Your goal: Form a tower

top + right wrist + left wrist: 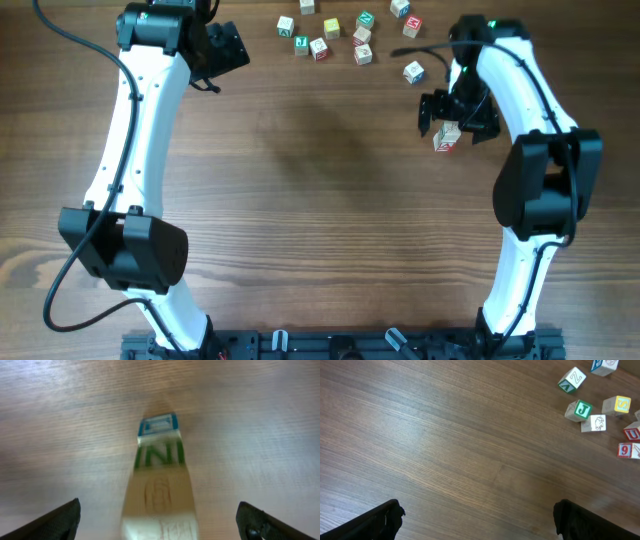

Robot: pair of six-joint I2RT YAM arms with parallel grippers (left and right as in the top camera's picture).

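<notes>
The right end effector (pixel 455 122) is hovering over the tower (pixel 447 137) in the overhead view, near the right side of the bench (pixel 330 200). The tower is showing below it as a pale cube top with red print. The left end effector (pixel 226 46) is hanging over the far left part of the bench, well apart from the tower. A scatter of loose cubes (pixel 345 32) is lying along the far edge between the two arms, and one single cube (pixel 413 72) is sitting apart from that scatter, near the right arm.

In the left wrist view, the left end effector (pixel 479 520) is standing released, its dark fingers (pixel 375 522) spread wide over bare wood with nothing between them. Loose cubes are lying at the upper right: a green Z cube (pixel 571 380), a green J cube (pixel 579 410), a yellow S cube (pixel 616 405), a cube with an animal drawing (pixel 593 423), a red U cube (pixel 632 434) and a red 9 cube (pixel 627 450).

In the right wrist view, the right end effector (pixel 157 512) is also standing released, its fingers (pixel 57 522) set wide to either side of the tower (pixel 159 480) and touching nothing. The tower is standing upright between them, blurred, with a cream top face nearest the camera and a green-lettered face and a blue-framed face lower down. The blur is hiding how many cubes it has.
</notes>
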